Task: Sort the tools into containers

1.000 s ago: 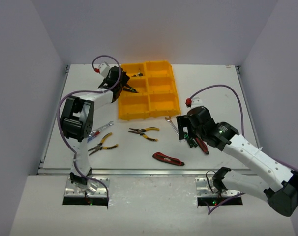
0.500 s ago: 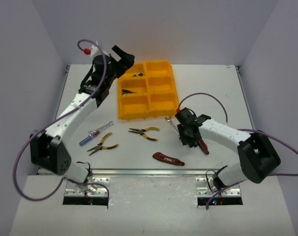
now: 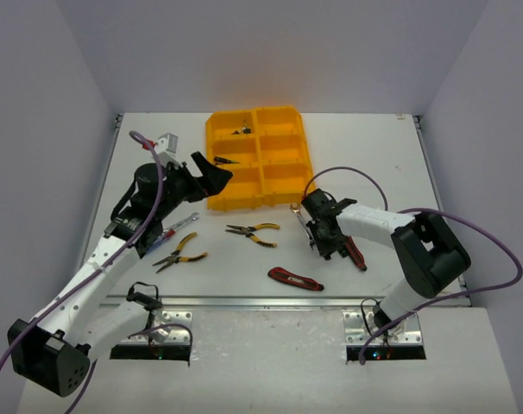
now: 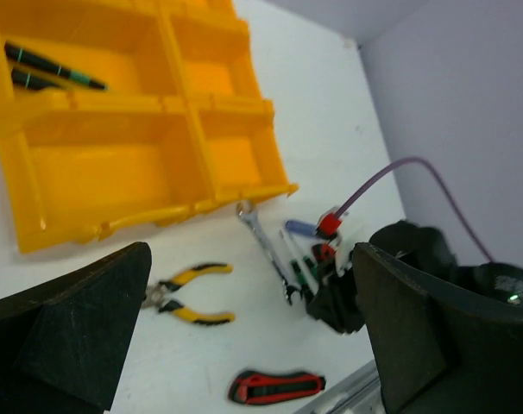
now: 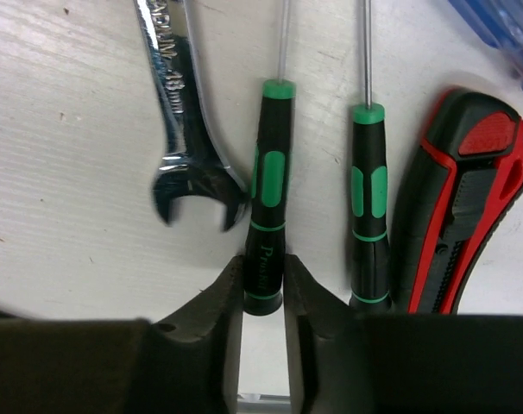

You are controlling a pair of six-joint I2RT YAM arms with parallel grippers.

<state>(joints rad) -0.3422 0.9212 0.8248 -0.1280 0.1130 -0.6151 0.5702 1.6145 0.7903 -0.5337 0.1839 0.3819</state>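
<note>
Inside the tray [image 3: 261,204], in its left compartments, a few dark screwdrivers [image 4: 54,67] lie sorted; at least 8 tools wait just near of it. The right gripper [image 5: 263,278] pinches a green screwdriver [image 5: 268,194] beside the wrench [image 5: 179,129]; the left gripper [image 3: 213,172] gapes wide, empty, at the tray's left wall

Robotics lab test cell, plain pale walls [image 3: 270,52] enclosing a white table [image 3: 374,147]

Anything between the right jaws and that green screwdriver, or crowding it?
Nothing visible between them, but it is crowded. The jaws of the right gripper flank the handle of the green screwdriver; a wrench and a second screwdriver lie close on either side.
</note>
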